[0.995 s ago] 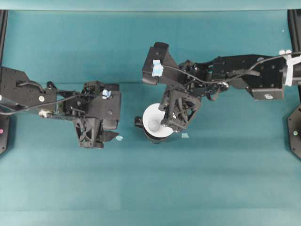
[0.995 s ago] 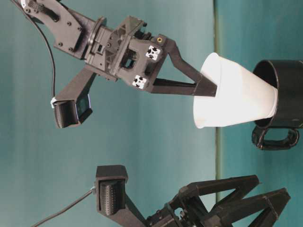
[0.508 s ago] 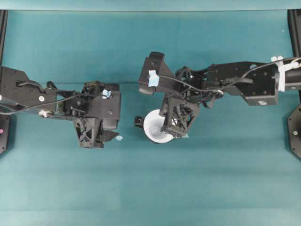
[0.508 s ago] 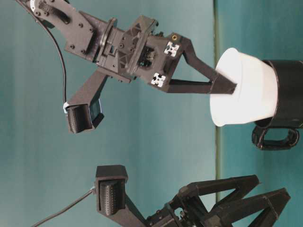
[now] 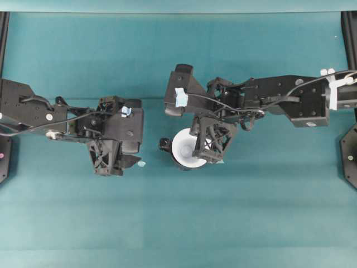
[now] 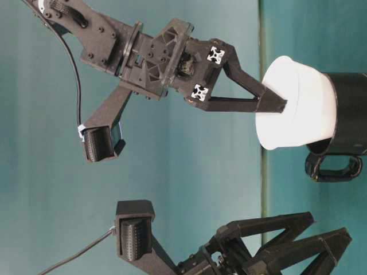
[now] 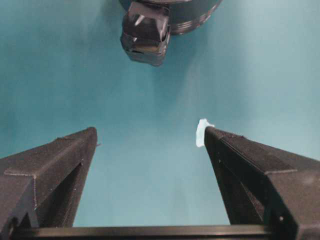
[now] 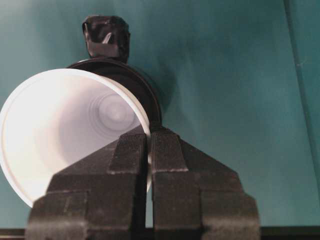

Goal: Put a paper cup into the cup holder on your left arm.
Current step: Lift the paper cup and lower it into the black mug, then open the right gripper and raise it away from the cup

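Observation:
The white paper cup (image 5: 185, 148) (image 6: 295, 106) (image 8: 60, 130) sits base-down in the glossy black cup holder (image 6: 351, 109) (image 8: 148, 95), with its wide rim standing well above the holder's mouth. My right gripper (image 5: 207, 149) (image 6: 276, 104) (image 8: 149, 145) is shut on the cup's rim, one finger inside and one outside. The holder's knob handle (image 5: 164, 144) (image 7: 146, 32) points toward my left gripper (image 5: 137, 139) (image 6: 331, 224) (image 7: 150, 135). That gripper is open and empty, a short way left of the holder.
Teal cloth covers the table (image 5: 178, 223). A small scrap of pale tape (image 5: 219, 161) lies just right of the holder. Black frame posts (image 5: 348, 33) stand at the left and right edges.
My right gripper has carried the cup from tilted above the holder's mouth down into it and turned it more upright. The left arm has not moved.

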Tool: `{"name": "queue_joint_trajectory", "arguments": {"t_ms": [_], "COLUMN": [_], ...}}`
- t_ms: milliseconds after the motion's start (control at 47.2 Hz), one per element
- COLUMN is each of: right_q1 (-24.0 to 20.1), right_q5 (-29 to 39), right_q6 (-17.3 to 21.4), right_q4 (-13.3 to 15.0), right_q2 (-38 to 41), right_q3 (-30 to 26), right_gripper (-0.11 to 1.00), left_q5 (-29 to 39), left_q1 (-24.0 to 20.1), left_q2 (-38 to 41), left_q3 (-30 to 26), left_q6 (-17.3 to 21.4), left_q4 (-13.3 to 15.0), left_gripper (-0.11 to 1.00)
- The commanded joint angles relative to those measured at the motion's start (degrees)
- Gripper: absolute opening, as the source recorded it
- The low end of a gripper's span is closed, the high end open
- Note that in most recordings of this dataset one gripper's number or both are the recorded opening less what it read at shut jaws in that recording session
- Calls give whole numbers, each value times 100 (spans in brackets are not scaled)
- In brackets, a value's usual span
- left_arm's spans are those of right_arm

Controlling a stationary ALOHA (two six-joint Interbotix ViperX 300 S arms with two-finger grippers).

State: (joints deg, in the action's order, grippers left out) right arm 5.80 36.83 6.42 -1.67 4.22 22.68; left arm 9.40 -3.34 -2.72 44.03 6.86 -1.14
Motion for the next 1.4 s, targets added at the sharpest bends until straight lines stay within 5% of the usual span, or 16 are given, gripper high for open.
{"name": "queue_joint_trajectory", "arguments": {"t_ms": [0,551,1377], "right_q1": [-18,-18,88], "right_q5": [-18,299,325], "right_q6": [-9,-9,-9], "right_q4": [9,-18,-35], "right_q2": [-35,62,0], "right_q3": [-132,-369,-396], "right_gripper": [-1,10,59], "left_q5": [-44,-35,-26], "left_q1": [18,18,18], "left_q2": [-70,-88,-88], "left_q3": [-70,-53,-62], "left_q6": [-9,-9,-9], "left_q4": [-9,-9,-9], "left_gripper": [94,94,94]}}
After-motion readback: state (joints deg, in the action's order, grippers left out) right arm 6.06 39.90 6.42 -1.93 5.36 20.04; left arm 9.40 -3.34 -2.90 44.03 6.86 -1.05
